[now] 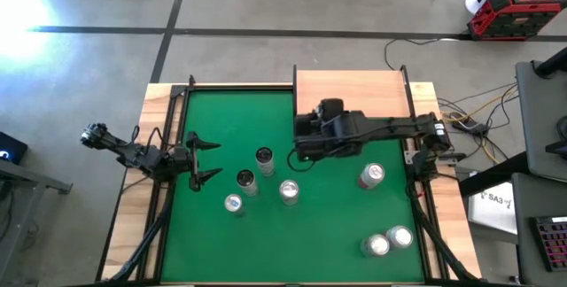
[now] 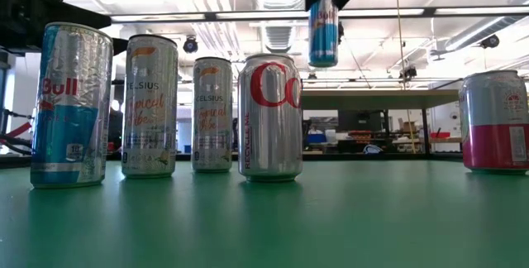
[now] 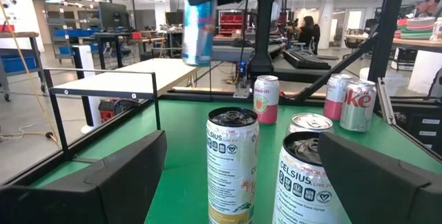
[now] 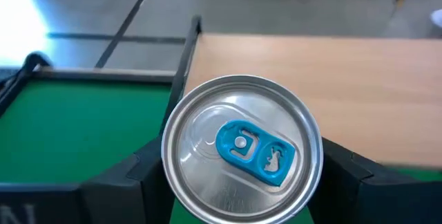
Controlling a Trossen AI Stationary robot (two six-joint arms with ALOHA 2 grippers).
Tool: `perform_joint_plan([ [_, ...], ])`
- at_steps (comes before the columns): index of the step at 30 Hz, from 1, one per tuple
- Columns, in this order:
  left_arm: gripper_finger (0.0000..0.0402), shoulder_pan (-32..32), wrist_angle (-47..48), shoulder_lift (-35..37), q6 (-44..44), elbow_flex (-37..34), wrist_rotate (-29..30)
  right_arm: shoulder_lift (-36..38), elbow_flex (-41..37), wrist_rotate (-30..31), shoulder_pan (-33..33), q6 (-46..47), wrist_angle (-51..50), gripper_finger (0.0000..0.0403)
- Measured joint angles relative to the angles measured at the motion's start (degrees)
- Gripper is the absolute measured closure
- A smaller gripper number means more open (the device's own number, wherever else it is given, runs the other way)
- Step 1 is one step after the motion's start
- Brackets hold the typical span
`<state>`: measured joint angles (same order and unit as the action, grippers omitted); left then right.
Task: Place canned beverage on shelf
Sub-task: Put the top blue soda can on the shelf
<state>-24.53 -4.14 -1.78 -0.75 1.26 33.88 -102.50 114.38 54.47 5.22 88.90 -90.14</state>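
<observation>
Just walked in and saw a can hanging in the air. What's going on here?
The right end effector is shut on a slim blue can, holding it above the green table near the edge of the shelf. The can is not on the shelf yet. The left end effector waits open at the table's left side, facing four cans in the middle. Three more cans stand on the right.

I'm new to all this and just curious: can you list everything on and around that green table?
Held can: one, silver top with blue tab, in the air at the shelf's edge.
Standing cans: seven, five with silver tops and two with black tops; four mid-table, one to the right, two at the near right corner.
Shelf: one, pale wood, far side.
Table: one, green felt.
Red toolbox: one, on the floor.
Right gripper: shut on the held can.
Left gripper: open, left edge.
</observation>
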Motion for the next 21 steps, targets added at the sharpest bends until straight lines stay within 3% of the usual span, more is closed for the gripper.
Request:
perform_joint_plan([
  [7,0.0041,0.00,0.00,0.00,-0.01,0.00,0.00,0.05,-0.21,1.19,-5.02,-3.67,3.61,0.0170],
  [21,0.0041,0.00,0.00,0.00,-0.01,0.00,0.00,-2.75,-0.30,-0.85,-17.74,-22.52,21.24,0.0167],
])
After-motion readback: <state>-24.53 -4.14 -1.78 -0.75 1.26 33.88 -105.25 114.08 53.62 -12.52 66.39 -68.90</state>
